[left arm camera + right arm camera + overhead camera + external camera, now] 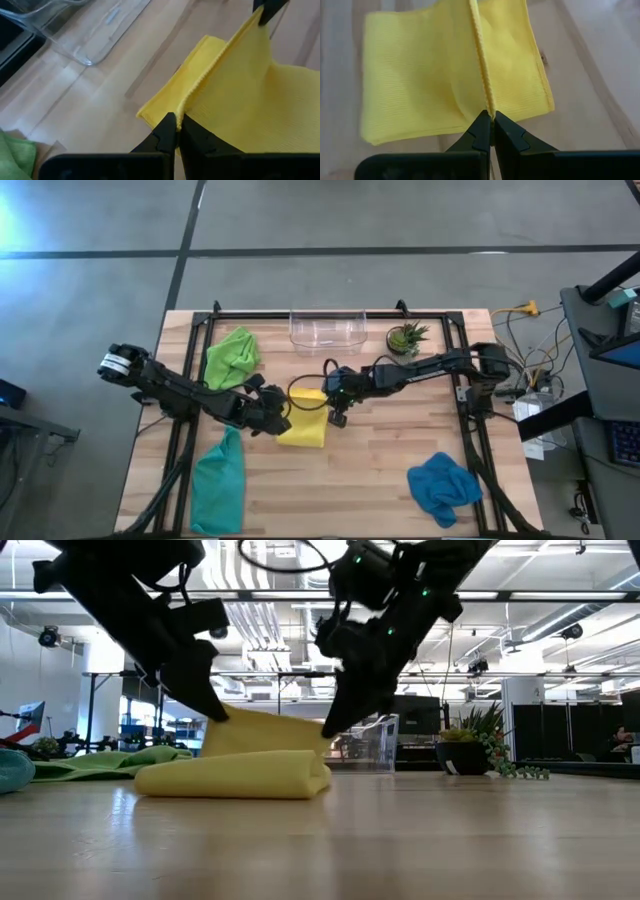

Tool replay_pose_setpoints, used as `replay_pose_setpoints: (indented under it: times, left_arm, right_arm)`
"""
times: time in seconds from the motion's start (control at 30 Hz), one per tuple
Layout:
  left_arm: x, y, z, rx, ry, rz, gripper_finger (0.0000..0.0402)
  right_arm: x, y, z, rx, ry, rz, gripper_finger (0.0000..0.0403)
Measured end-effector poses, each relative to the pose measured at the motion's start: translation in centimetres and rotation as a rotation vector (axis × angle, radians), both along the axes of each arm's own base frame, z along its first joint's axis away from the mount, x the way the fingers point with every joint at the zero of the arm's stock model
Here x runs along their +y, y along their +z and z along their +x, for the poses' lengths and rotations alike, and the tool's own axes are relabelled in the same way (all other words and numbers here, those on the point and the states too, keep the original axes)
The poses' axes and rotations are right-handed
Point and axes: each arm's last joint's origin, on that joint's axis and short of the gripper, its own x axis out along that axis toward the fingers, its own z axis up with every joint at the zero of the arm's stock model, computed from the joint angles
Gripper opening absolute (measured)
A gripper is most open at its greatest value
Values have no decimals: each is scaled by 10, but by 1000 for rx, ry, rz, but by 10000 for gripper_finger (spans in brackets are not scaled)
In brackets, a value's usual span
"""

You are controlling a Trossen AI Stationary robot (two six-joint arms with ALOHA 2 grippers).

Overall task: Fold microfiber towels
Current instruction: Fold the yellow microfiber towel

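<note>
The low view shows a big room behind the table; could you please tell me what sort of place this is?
Probably an industrial robotics lab or workshop: exposed ceiling ducts and pipes, black equipment racks, and a wooden workbench with two arms folding a yellow microfiber towel.

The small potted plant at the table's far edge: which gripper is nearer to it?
Right. The right gripper, shut on the yellow towel, is nearer to the potted plant, which stands close beside its arm. The left gripper holds the towel's opposite corner, farther away.

Bright, even overhead light; ceiling strips glare in the low view, whose near tabletop blurs.
</note>
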Motion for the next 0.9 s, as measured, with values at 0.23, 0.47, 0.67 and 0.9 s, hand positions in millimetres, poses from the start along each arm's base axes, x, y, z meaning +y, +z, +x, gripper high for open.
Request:
replay_pose_setpoints:
  times: [0.23,0.47,0.67,0.9]
  left_arm:
    - [8,-6,-3,19,26,4,0]
    - [17,-22,-9,8,41,-29,0]
    - [22,-22,-4,2,-60,57,0]
    - [30,-23,-3,-3,-50,69,0]
  right_arm:
    - [-7,-4,6,1,-48,-31,8]
    - [-13,-9,7,9,-67,-28,8]
    - [-14,-24,11,72,-81,-18,8]
    - [-16,-26,14,106,-91,-25,9]
